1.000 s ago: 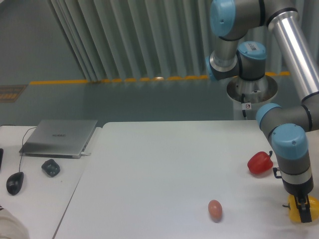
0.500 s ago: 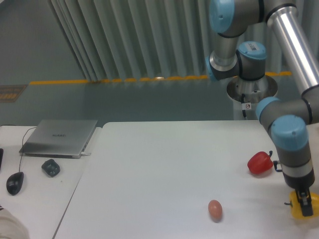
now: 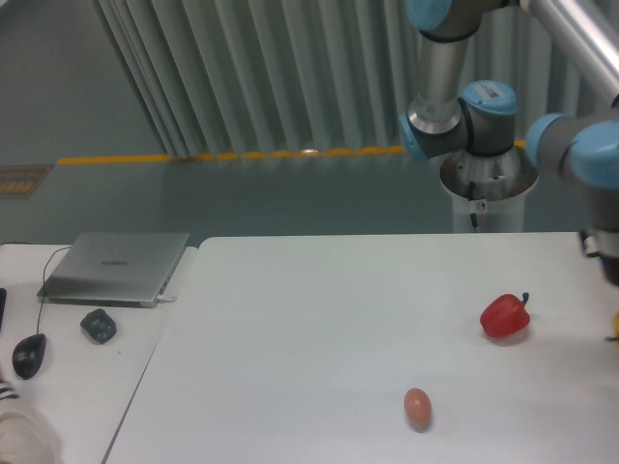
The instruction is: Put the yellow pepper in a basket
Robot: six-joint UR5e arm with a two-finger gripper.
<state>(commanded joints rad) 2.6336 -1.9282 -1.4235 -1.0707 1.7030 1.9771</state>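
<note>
The yellow pepper [image 3: 616, 329] shows only as a thin yellow sliver at the right edge, its shape hidden. I judge it is held up for carrying to a basket that is nowhere in sight. My gripper is off-frame, so I cannot tell its state. The red pepper [image 3: 505, 316] and the egg [image 3: 417, 406] rest apart on the counter [image 3: 319, 309].

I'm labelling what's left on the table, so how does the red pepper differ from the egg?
The red pepper is bright glossy red; the egg is dull brownish-pink. The pepper is larger and lumpy with a short dark stem; the egg is small, smooth and oval. The pepper sits farther right and farther back. Both rest on the white table, apart from each other.
</note>
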